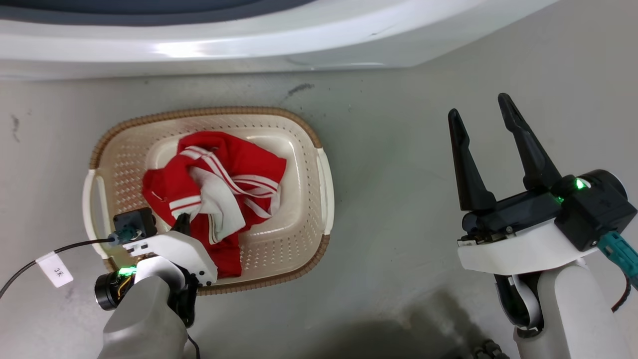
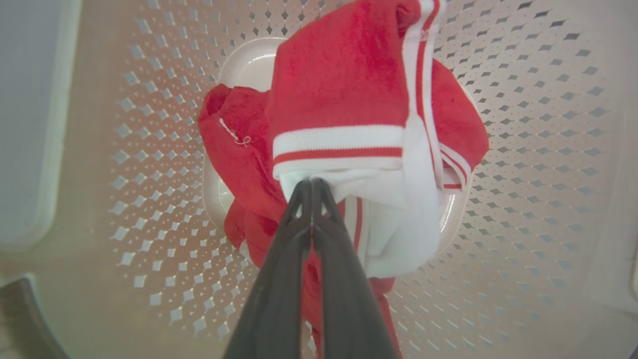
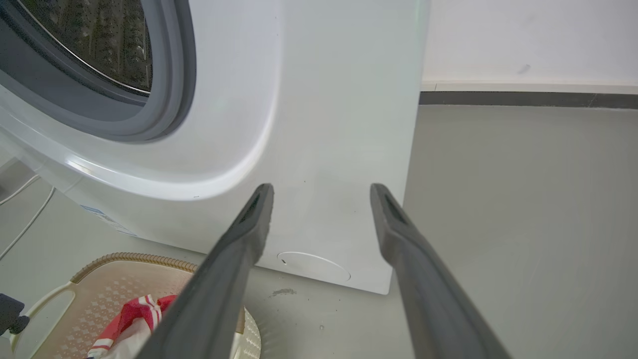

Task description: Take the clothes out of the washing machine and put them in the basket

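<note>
**Head view:** the left gripper is reaching down into the basket, which is sitting on the floor in front of the washing machine. Its tips are meeting the clothes, a red-and-white heap inside the basket. To the side, the right gripper is hovering over bare floor, well apart from the basket, jaws standing wide open and holding nothing.

**L wrist view:** jaws are pressing together w/ no gap, tips pinching a white fold of the clothes above the perforated basket bottom.

**R wrist view:** fingers are standing wide apart, empty, pointing toward the washing machine's white front panel. The basket w/ the clothes is lying at lower left.
</note>
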Robot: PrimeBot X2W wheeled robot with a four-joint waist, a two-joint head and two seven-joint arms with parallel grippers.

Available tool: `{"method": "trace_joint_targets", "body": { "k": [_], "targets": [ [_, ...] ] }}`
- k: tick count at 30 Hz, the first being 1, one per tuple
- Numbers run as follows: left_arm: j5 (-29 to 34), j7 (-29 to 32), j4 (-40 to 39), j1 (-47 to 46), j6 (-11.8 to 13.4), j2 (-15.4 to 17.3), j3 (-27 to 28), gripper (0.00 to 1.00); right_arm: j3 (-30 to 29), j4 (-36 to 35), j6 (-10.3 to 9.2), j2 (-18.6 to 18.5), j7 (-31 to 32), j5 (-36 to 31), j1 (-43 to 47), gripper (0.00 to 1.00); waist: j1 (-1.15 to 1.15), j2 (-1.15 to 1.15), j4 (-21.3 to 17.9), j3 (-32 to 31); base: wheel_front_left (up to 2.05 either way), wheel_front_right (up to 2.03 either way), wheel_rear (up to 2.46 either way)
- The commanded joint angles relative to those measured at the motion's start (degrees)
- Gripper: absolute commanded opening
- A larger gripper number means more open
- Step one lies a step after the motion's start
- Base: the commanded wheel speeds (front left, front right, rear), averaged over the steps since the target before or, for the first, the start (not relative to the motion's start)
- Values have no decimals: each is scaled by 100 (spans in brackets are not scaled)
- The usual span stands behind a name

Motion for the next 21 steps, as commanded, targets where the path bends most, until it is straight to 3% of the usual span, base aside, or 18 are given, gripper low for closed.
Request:
{"method": "trace_joint_targets", "body": {
  "k": [1,2,3,4,12,21],
  "targets": [
    [-61,-13,110,-129,-49,10,30,0,9,-8,-2,4,-43,-23,-120,100,-2,0,-92,239,0,0,0],
    [-137,-13,133,-191,-78,17,115,0,2,12,-2,4,-43,-26,-124,100,-2,0,-88,255,0,0,0],
    [-162,-13,169,-222,-87,30,169,30,-2,35,-2,4,-53,-30,-119,100,-2,0,-81,256,0,0,0],
    [-173,-13,178,-228,-94,46,193,100,-23,61,-2,4,-61,-32,-106,100,-2,0,-64,235,0,0,0],
    [-3,-14,-441,384,-19,59,524,100,-106,566,-2,3,-193,31,34,100,-2,0,40,-855,0,0,0],
    [645,-14,-1815,1272,-53,-112,818,100,-416,980,-3,2,-248,115,427,100,-2,0,83,-2303,0,0,0]
  ]
}}
